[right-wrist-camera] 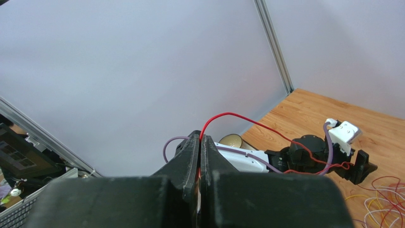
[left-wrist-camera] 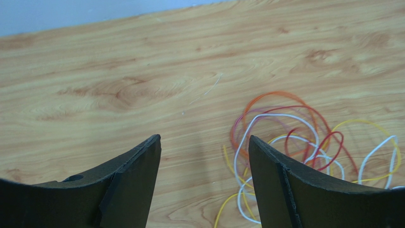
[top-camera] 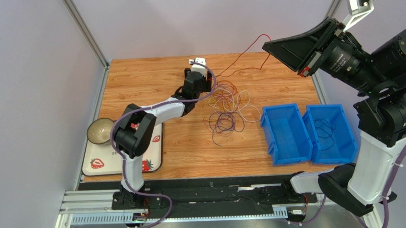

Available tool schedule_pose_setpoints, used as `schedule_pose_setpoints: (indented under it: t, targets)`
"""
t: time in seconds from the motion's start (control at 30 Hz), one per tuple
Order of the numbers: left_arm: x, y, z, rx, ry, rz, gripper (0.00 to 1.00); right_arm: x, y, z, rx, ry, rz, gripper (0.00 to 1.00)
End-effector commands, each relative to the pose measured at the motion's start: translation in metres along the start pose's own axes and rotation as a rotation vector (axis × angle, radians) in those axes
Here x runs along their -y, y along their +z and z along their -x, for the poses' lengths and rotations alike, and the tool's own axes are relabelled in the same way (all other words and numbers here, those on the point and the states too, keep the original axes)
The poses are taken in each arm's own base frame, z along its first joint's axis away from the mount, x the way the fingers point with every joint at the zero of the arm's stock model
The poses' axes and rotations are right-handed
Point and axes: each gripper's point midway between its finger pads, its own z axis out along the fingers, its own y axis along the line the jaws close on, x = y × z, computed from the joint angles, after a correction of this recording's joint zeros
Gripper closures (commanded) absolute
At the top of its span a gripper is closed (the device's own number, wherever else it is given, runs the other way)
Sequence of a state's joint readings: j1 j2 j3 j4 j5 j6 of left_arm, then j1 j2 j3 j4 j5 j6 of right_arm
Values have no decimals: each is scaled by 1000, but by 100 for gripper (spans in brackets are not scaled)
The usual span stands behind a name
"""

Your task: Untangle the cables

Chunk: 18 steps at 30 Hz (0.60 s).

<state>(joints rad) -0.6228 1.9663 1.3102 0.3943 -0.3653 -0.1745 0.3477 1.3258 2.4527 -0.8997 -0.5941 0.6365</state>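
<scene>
tray [top-camera: 158, 160]: far left on the bench [top-camera: 151, 80]; strawberry print; bowl [top-camera: 100, 131] at its far-left corner
left end effector [left-wrist-camera: 203, 140]: fingers spread wide, nothing between them; low over bare wood, just left of the tangle
cables [top-camera: 227, 108]: loose tangle mid-bench; orange, red, purple, white and yellow loops overlapping
red cable [right-wrist-camera: 222, 114]: one end up in the air; the rest trails down past the left wrist toward the tangle
right end effector [right-wrist-camera: 200, 137]: fingers pressed together, pinching the red cable; held high over the bench's far right corner
blue bins [top-camera: 280, 109]: two side by side, right of the tangle; right one holds a thin dark cable [top-camera: 320, 128]
</scene>
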Motion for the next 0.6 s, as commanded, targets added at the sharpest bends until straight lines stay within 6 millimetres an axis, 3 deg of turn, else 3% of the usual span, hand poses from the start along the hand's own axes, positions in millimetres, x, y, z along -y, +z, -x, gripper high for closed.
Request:
schedule_pose_setpoints:
  t: [0.0, 0.1, 0.17, 0.2, 0.23, 0.27, 0.3, 0.33, 0.47, 0.57]
  targets:
    - [-9, 7, 0, -25, -48, -14, 24, -14, -7, 22, 91, -63, 22, 100]
    - [-13, 4, 3, -34, -42, -14, 27, -5, -8, 31, 145, -122, -33, 100]
    - [-6, -5, 22, -4, -65, -61, 31, 10, -5, 31, 155, -151, -83, 100]
    - [-4, -10, 26, 3, -78, -78, 38, 25, -4, 31, 167, -172, -138, 100]
    - [-1, -18, 44, 38, -98, -99, 42, 49, 6, 19, 128, -157, -189, 100]
    - [2, -23, 53, 50, -109, -118, 47, 60, 9, 14, 115, -154, -220, 100]
    - [3, -28, 61, 60, -127, -127, 59, 74, 11, 11, 111, -157, -264, 100]
    - [2, -35, 72, 68, -134, -134, 62, 95, 18, -3, 70, -135, -303, 100]
    - [15, -53, 100, 92, -145, -221, 83, 129, 29, -26, 7, -123, -368, 100]
    - [22, -65, 108, 66, -179, -267, 100, 141, 28, -28, 5, -132, -412, 100]
